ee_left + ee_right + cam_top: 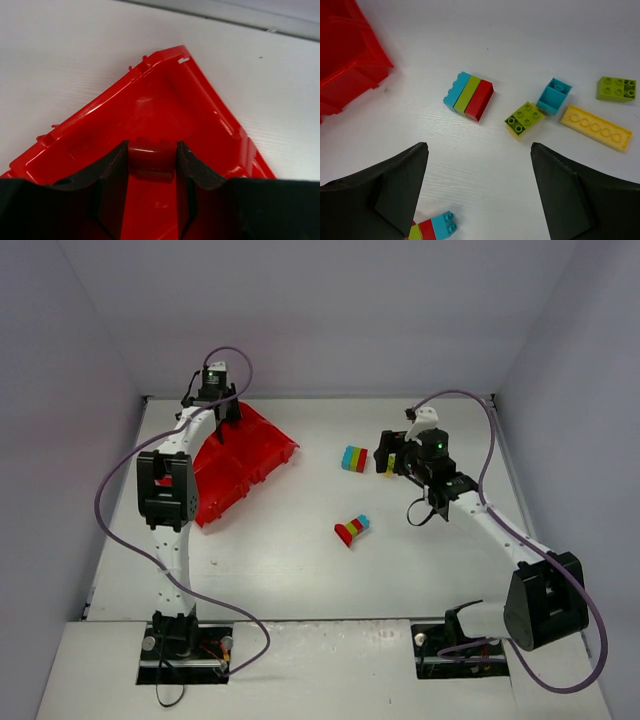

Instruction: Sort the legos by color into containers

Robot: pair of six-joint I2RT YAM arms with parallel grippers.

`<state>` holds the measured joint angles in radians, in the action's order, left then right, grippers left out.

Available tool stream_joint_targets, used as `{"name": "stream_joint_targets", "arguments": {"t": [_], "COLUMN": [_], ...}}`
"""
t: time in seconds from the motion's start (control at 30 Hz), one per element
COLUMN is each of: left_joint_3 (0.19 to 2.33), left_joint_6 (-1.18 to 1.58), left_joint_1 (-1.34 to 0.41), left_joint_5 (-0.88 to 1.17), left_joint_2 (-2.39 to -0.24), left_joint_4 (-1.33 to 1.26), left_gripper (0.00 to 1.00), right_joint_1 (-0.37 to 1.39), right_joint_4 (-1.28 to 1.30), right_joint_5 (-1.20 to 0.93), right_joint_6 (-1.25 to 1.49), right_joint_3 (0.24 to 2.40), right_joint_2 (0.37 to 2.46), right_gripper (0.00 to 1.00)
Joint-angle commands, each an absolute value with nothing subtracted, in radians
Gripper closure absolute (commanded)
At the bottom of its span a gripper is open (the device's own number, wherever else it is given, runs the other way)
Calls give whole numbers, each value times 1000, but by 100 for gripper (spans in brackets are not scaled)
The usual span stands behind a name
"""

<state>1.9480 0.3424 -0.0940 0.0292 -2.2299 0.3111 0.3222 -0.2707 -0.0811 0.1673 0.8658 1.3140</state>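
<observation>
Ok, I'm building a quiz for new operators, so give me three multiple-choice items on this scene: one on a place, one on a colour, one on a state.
1. Where does the red tray sit?
A. left side of the table
B. right side
C. between the arm bases
2. What colour is the long single-row brick?
A. red
B. yellow
C. teal
3. How is the right gripper?
A. shut on a brick
B. shut on the tray
C. open, empty

Answers: 1 A, the top view shows it left of centre. 2 B, it is plainly yellow. 3 C, its fingers stand wide apart with nothing between them.
</observation>
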Motion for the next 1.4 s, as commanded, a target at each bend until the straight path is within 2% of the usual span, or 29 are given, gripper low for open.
{"name": "stream_joint_targets", "arguments": {"t": [0.0,0.07,0.23,0.33,0.53,0.77,1.0,1.37], "left_joint_3": [2039,2051,2019,2023,2023,1968,1844,1723], "left_joint_6": [316,316,314,311,324,324,304,316], "left_joint_1": [-83,-81,-78,-78,-83,-127,-202,-339], "left_joint_5": [-23,-25,-15,-6,46,167,198,224], "left_joint_2": [-2195,-2203,-2181,-2166,-2097,-1987,-1887,-1803], "left_joint_4": [282,293,291,310,362,462,538,577], "left_gripper": [70,65,44,35,34,34,34,34], "right_joint_1": [302,296,265,241,201,121,49,5], "right_joint_4": [-296,-285,-267,-229,-181,-158,-144,-147], "right_joint_5": [-34,-23,38,69,153,248,180,51], "right_joint_6": [178,175,192,225,302,354,307,134], "right_joint_3": [884,890,917,960,1037,1130,1264,1397], "right_joint_2": [1281,1293,1327,1396,1489,1649,1813,2011], "right_gripper": [20,20,21,23,29,28,20,22]}}
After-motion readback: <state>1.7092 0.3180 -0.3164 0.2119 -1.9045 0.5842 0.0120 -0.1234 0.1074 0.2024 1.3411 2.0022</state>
